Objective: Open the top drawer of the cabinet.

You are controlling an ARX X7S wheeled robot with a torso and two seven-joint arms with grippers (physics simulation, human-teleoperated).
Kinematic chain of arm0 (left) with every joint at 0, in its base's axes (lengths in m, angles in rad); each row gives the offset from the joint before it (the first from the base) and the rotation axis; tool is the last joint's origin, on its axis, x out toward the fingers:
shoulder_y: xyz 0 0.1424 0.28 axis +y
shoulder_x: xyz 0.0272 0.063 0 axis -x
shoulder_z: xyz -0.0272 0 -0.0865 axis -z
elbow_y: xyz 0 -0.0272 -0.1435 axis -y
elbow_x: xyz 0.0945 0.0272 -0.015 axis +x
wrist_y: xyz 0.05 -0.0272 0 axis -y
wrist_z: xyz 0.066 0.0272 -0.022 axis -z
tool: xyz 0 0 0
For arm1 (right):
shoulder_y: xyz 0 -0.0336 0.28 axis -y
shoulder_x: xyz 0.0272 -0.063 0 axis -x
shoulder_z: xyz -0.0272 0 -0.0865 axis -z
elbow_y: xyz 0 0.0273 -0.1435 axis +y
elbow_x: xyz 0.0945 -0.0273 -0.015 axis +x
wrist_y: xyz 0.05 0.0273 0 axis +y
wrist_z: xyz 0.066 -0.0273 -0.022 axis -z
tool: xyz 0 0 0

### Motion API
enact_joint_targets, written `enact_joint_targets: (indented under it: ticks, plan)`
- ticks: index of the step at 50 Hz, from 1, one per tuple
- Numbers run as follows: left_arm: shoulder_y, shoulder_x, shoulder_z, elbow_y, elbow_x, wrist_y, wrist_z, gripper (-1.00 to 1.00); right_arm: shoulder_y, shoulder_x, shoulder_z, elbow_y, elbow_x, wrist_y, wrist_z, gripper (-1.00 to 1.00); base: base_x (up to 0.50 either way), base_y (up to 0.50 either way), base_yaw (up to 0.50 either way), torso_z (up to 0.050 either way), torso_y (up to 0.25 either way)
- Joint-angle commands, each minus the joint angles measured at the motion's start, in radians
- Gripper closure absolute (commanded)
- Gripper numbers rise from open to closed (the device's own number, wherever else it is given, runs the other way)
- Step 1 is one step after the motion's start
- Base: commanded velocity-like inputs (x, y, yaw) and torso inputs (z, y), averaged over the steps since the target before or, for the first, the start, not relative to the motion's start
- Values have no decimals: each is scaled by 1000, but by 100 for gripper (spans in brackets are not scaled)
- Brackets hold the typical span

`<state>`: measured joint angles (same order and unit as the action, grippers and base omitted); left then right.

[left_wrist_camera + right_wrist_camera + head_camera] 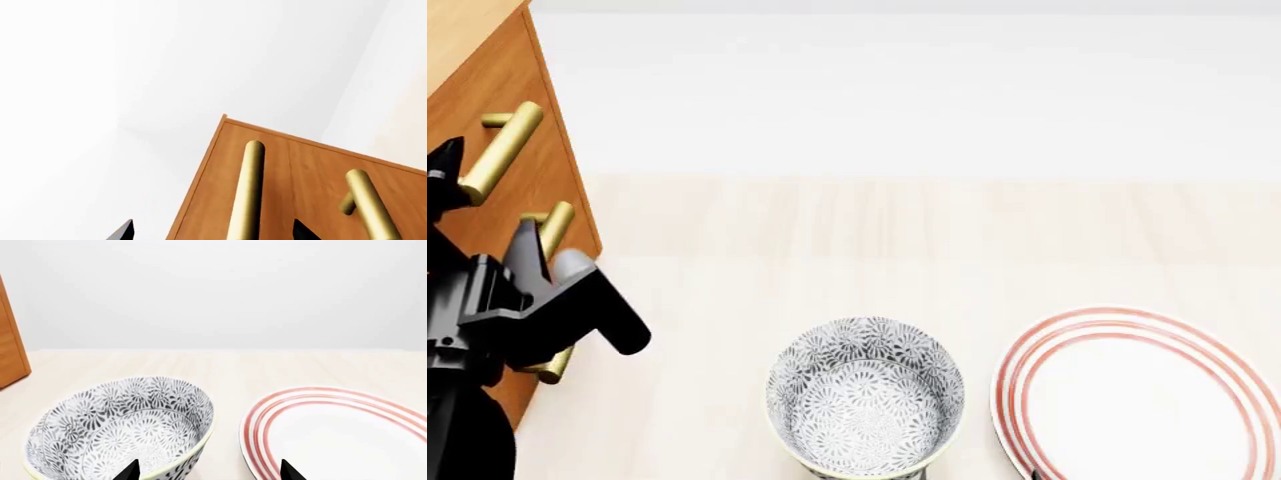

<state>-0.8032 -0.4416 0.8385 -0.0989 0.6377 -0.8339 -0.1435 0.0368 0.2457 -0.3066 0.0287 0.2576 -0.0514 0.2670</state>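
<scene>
The orange-brown cabinet (561, 190) stands at the far left of the head view. Its top drawer (223, 175) has a brass bar handle (248, 190), which also shows in the head view (501, 150). My left gripper (213, 232) is open, with one black fingertip on each side of that handle, and it does not touch the bar. In the head view the left gripper (487, 195) sits at the handle's lower end. The drawer fronts look flush. My right gripper (210, 472) is open and empty, low over the table between the bowl and the plate.
The second drawer's handle (367, 205) lies beside the top one, and a third handle (554, 365) sits lower. A patterned grey bowl (865, 395) and a red-ringed white plate (1141, 395) stand on the pale wooden table (894, 230). A white wall is behind.
</scene>
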Motion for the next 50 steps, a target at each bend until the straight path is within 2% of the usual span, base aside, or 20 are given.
enact_joint_targets:
  ticks: [1, 50]
  plan:
    - [-39, 16, -12, -40, 15, 18, 37, -100, -2, -16, 17, -1, -11, -1, -21, -100, 0, 0, 0, 0, 0]
    - [-111, 18, 21, -204, -9, 92, 63, -100, 7, -5, 5, 6, 15, 0, -6, -100, 0, 0, 0, 0, 0]
